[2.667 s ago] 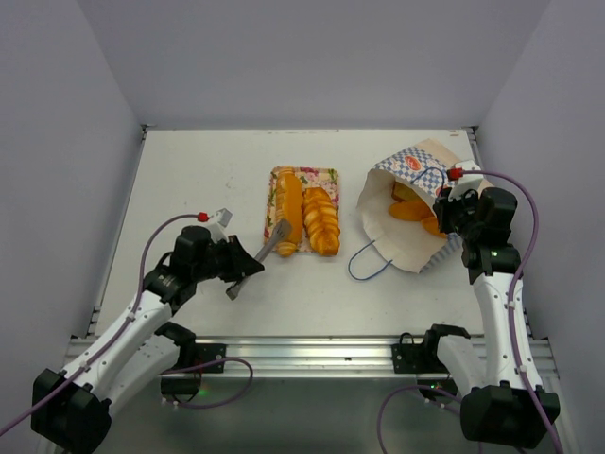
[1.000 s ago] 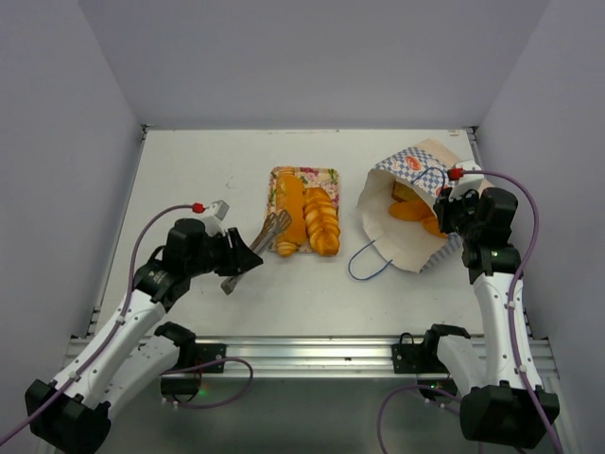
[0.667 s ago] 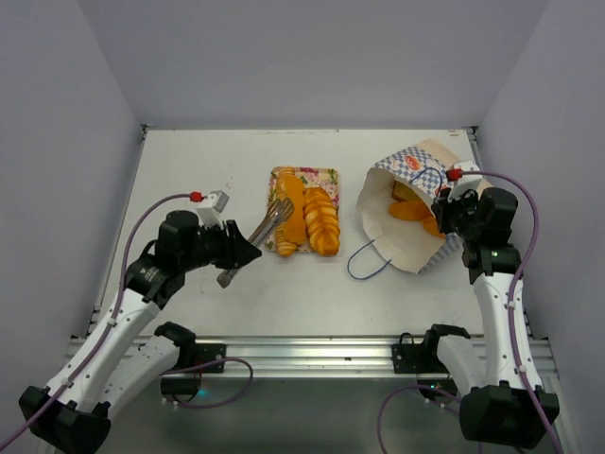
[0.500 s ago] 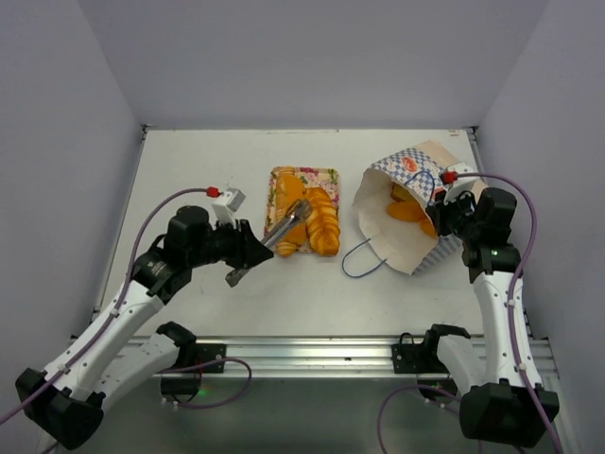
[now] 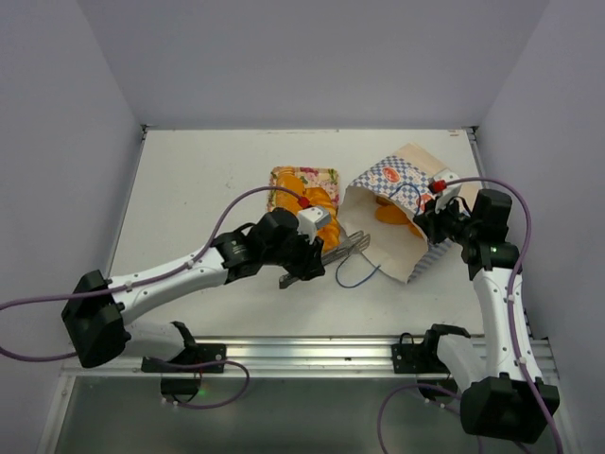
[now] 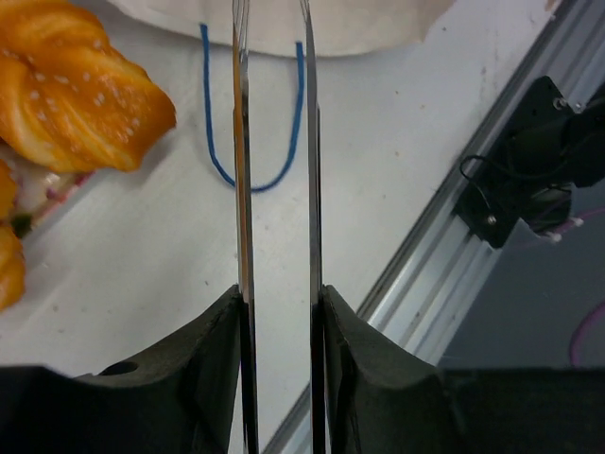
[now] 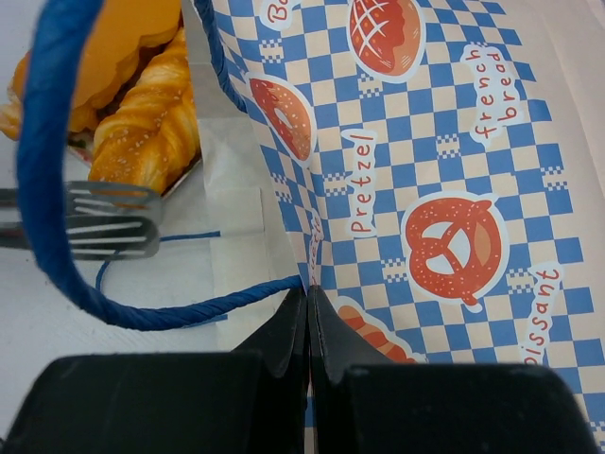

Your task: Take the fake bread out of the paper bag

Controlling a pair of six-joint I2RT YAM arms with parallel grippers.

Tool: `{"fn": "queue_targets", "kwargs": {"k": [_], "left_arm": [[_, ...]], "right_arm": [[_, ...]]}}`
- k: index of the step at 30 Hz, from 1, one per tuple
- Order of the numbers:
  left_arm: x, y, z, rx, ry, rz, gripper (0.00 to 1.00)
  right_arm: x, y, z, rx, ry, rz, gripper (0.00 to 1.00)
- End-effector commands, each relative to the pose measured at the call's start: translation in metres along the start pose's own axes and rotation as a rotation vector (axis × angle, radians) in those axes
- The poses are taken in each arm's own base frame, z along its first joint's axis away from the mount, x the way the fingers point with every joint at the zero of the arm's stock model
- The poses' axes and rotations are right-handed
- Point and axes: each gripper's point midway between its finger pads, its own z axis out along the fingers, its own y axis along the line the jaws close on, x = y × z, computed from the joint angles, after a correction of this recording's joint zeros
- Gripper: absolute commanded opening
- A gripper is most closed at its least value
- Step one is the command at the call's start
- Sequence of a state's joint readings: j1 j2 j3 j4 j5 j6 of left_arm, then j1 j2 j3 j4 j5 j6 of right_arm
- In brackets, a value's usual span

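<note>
The paper bag [image 5: 402, 213] lies on its side with its mouth facing left; it also fills the right wrist view [image 7: 444, 142]. Orange fake bread [image 5: 389, 212] shows inside it. More fake bread [image 5: 319, 202] lies on the flowered tray [image 5: 307, 176] and shows in the wrist views [image 6: 76, 90] [image 7: 142, 132]. My left gripper [image 5: 304, 257] [image 6: 276, 293], part open, holds metal tongs [image 5: 342, 248] [image 6: 243, 142]. The tong tips [image 7: 104, 222] sit slightly apart and empty at the bag's mouth. My right gripper [image 5: 423, 220] [image 7: 308, 293] is shut on the bag's upper rim.
The bag's blue cord handle [image 5: 357, 276] [image 6: 216, 161] lies looped on the table under the tongs. A second handle [image 7: 47, 189] arcs near my right gripper. The metal rail [image 5: 312, 350] [image 6: 454, 236] runs along the table's near edge. Grey walls enclose the table.
My left arm has swung right with the tongs, from beside the tray to the bag's mouth. My right gripper has drawn the bag left and turned its mouth toward the tongs.
</note>
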State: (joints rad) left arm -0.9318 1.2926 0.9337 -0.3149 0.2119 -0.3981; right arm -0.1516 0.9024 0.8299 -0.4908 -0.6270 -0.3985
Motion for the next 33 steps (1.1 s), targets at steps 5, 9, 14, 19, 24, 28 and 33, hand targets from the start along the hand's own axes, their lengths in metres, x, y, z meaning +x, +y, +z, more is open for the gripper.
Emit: {"fn": "queue_targets", "kwargs": {"k": [5, 9, 14, 19, 24, 28, 33], "left_arm": [[-0.077, 0.01, 0.049, -0.085, -0.132, 0.166, 0.42], [-0.089, 0.02, 0.084, -0.121, -0.091, 0.153, 0.44], [-0.099, 0.037, 0.1, -0.156, -0.086, 0.127, 0.44], [-0.107, 0.05, 0.102, -0.152, -0.103, 0.109, 0.46], [-0.106, 0.055, 0.108, -0.101, -0.092, 0.109, 0.48], [-0.107, 0.05, 0.112, -0.026, -0.088, 0.111, 0.49], [-0.104, 0.052, 0.118, 0.019, -0.062, 0.101, 0.49]], "right_arm": [[-0.02, 0.003, -0.007, -0.018, -0.052, -0.058, 0.0], [-0.02, 0.003, -0.008, -0.019, -0.053, -0.059, 0.0], [-0.021, 0.004, -0.008, -0.02, -0.058, -0.057, 0.0], [-0.02, 0.004, -0.008, -0.025, -0.058, -0.057, 0.0], [-0.02, 0.004, -0.007, -0.027, -0.056, -0.055, 0.0], [-0.02, 0.004, -0.008, -0.027, -0.057, -0.055, 0.0], [-0.02, 0.004, -0.007, -0.028, -0.055, -0.053, 0.0]]}}
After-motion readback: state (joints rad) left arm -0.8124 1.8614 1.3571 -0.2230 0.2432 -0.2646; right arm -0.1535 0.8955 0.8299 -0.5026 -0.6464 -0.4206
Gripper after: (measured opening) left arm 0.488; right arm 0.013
